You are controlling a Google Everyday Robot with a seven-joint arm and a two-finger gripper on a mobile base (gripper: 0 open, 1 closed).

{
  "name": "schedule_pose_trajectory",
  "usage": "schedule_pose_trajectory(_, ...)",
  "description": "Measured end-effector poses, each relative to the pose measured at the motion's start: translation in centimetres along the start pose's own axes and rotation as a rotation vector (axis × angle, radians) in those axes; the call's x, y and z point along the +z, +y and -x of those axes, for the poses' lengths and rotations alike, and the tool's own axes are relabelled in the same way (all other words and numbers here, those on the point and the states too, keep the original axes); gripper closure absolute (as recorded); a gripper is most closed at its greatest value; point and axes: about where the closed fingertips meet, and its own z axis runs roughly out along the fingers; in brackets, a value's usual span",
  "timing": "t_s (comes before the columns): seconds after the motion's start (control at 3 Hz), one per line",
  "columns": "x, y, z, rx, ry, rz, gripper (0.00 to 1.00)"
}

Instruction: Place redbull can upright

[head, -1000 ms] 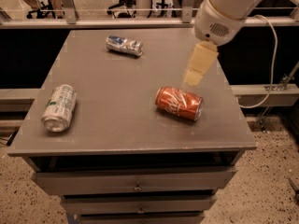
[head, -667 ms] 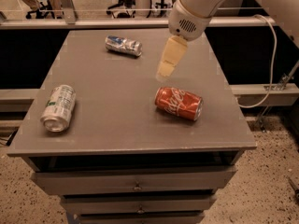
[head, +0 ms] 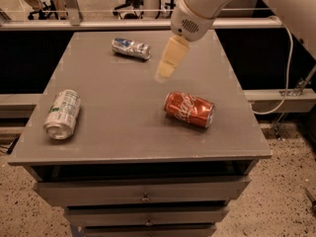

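The redbull can (head: 131,48), slim and silver with blue patches, lies on its side at the far middle of the grey table (head: 118,127). My gripper (head: 164,74) hangs from the white arm above the table's middle, to the right of and a little nearer than the can, apart from it and holding nothing that shows.
An orange-red Coca-Cola can (head: 189,109) lies on its side right of centre, just below the gripper. A wider white-and-green can (head: 62,113) lies on its side near the left edge. Drawers sit under the table front. A rail and chairs stand behind.
The gripper has moved left and toward the far side, from over the Coca-Cola can toward the redbull can. The cans have not moved.
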Motion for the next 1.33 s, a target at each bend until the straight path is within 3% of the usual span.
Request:
schedule_pose_trajectory(0.33, 2.8, -4.0, 6.8, 0.01, -0.14, -0.071, 0.0)
schedule_pose_trajectory(0.67, 5.1, -6.6, 11.0, 0.025, -0.195, -0.097, 0.0)
schedule_pose_trajectory(1.0, 8.6, -8.3, 14.1, 0.049, -0.195, -0.098, 0.0)
schedule_pose_trajectory(1.33, 12.2, -9.8, 15.4, 0.086, -0.153, -0.09, 0.0)
